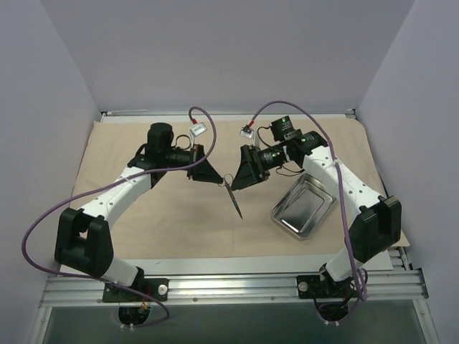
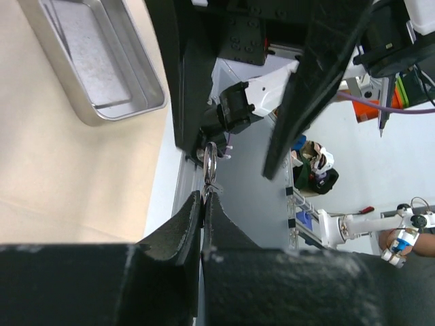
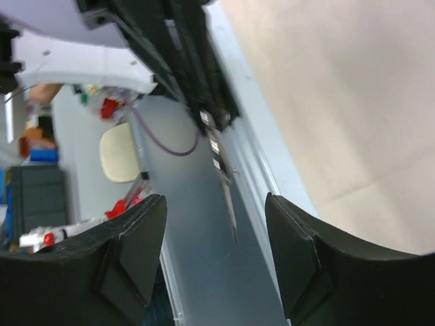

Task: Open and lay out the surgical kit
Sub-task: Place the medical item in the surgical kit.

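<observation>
From above, the cloth wrap (image 1: pixel 179 215) lies spread flat over most of the table (image 1: pixel 215 265), reaching its far edge. The steel tray (image 1: pixel 288 226) sits on the cloth toward the table's right near corner, turned at an angle. My two hands meet over the middle of the cloth. My left hand (image 1: pixel 217 180) is pinched shut on the ring end of the scissors (image 1: pixel 233 197), whose blades point toward the near edge. My right hand (image 1: pixel 234 175) is just beside the rings. From here I cannot tell whether the tips touch the cloth.

In my left wrist view, my fingers are pressed together on one ring of the scissors. My right hand's two fingers stand apart beyond them, and the tray shows at upper left on the cloth.

In my right wrist view, my fingers are spread wide and grip nothing. The scissor blades hang in the gap between them, touching neither finger, and my left hand holds them from above.
</observation>
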Robot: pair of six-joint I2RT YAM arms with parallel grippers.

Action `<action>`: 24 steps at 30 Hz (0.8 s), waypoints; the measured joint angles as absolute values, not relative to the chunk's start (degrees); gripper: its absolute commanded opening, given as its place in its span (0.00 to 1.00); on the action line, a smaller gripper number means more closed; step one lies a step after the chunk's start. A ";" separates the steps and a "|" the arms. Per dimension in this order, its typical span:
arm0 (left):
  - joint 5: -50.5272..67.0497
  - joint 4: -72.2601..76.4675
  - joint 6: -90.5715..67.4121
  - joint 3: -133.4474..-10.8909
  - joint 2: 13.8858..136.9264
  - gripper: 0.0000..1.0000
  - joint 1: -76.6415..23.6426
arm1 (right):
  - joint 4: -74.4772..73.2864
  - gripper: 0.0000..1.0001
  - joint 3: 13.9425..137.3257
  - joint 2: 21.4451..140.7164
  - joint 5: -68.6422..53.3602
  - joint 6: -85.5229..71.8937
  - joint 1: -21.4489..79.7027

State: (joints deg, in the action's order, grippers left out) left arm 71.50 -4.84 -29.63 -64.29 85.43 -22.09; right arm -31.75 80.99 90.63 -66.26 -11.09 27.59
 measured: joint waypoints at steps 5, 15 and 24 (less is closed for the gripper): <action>71.85 1.50 -34.02 -62.48 86.19 0.02 -18.37 | -36.03 0.62 84.75 91.09 -53.67 -12.08 21.65; 62.92 12.43 -44.12 -51.44 86.32 0.02 -2.07 | -37.06 0.63 90.43 92.33 -38.87 -20.21 12.75; 55.77 23.51 -49.36 -45.78 91.94 0.02 10.35 | -37.01 0.63 90.91 92.51 -39.16 -20.14 13.80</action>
State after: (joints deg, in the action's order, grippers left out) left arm 55.77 23.51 -49.36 -45.78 91.94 10.35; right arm -37.01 90.91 92.51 -39.16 -20.14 13.80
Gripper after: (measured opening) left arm 0.054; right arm 0.628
